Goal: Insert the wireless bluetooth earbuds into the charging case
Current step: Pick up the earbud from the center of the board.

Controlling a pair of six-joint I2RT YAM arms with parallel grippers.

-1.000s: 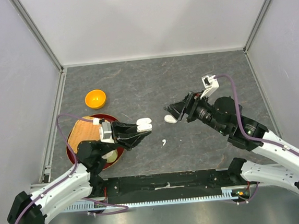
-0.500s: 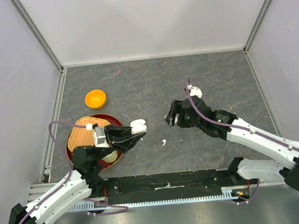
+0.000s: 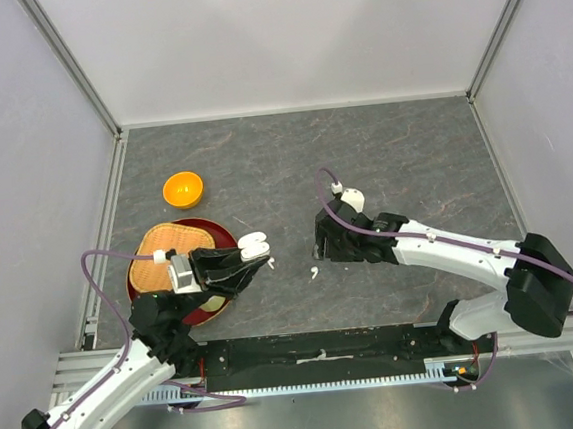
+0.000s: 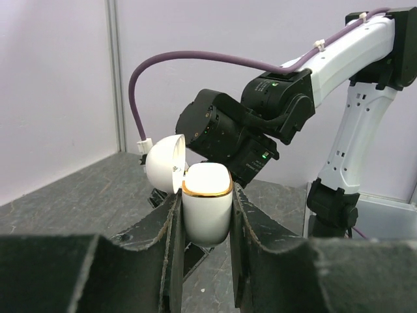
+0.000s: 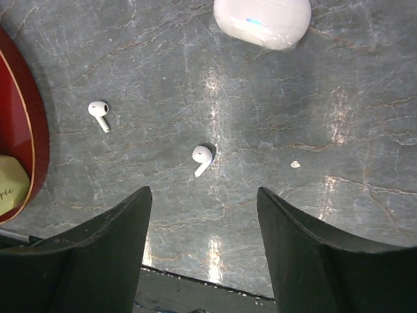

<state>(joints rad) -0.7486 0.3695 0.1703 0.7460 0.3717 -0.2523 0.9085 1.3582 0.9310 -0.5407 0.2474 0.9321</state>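
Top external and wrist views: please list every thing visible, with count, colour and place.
earbuds: 2, white, on the table
open charging case: 1, white with gold rim, in the left gripper
closed charging case: 1, white, on the table
bowl: 1, orange, table's far left
tray: 1, red, table's near left
woven mat: 1, tan, on the tray
left gripper: 1, black, shut on the open charging case
right gripper: 1, black, open above the earbuds

Left end effector (image 3: 250, 260) grips open charging case (image 3: 253, 243); right end effector (image 3: 320, 254) near earbud (image 3: 314, 271).
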